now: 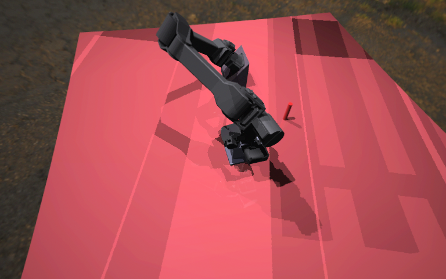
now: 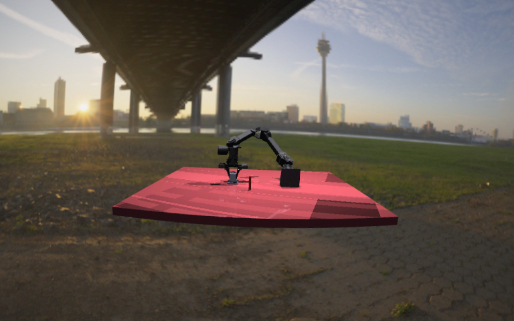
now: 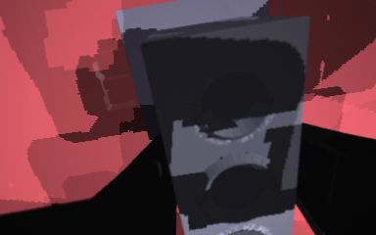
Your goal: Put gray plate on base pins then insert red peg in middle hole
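Note:
The gray plate [image 3: 188,147] [image 2: 233,176] is between my gripper's fingers; its holes face the wrist camera. It looks steeply tilted in the exterior view. My gripper [image 3: 212,129] [image 2: 233,178] is shut on it, low over the base. The gray base [image 3: 186,16] [image 2: 229,183] [image 1: 232,161] lies on the table under and behind the plate. The plate hides much of the base, and I cannot make out the pins. Whether plate and base touch is unclear. The red peg [image 1: 287,111] [image 2: 249,182] stands upright on the table, apart from the base and my gripper.
The pink-red table [image 1: 210,236] [image 2: 253,211] carries patchy shadows. The arm [image 1: 204,68] reaches from its mount [image 2: 290,178] over to the base and covers part of the work area in the top view. The peg stands right of the arm there.

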{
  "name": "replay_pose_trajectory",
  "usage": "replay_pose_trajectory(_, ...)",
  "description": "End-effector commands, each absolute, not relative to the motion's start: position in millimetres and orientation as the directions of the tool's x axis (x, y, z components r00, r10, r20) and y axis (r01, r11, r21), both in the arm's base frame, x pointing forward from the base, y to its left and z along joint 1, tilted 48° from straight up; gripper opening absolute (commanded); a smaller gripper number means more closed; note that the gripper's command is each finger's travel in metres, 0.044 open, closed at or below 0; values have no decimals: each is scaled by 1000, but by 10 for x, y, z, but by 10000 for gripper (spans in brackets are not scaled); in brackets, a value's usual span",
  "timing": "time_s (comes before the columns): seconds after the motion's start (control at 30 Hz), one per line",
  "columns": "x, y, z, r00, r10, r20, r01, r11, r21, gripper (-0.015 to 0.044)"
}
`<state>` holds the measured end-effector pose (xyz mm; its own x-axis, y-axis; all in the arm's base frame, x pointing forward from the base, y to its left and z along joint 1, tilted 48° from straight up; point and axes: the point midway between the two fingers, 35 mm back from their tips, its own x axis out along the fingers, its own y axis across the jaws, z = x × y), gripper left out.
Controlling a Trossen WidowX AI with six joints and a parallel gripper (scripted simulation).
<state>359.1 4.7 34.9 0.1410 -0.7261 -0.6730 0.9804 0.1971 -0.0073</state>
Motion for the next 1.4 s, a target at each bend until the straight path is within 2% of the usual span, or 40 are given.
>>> replay_pose_trajectory(0.0, 3591, 53, 352, 142, -726, -673, 980, 196, -5, 53)
replay_pose_trajectory(0.5, 3591, 53, 352, 142, -726, -673, 980, 196, -5, 440)
replay_pose_trajectory(0.63, 3595, 127, 408, 142, -724, -675, 980, 198, -5, 440)
replay_pose_trajectory(0.83, 3482, 782, 985, 144, -723, -676, 979, 204, -10, 440)
replay_pose_trajectory(0.97, 3455, 925, 1140, 144, -726, -673, 979, 204, -11, 440)
replay_pose_trajectory(1.2, 3414, 1008, 1067, 145, -722, -676, 975, 220, -26, 440)
replay_pose_trajectory(1.37, 2980, 1531, 515, 145, -705, -694, 932, 333, -145, 440)
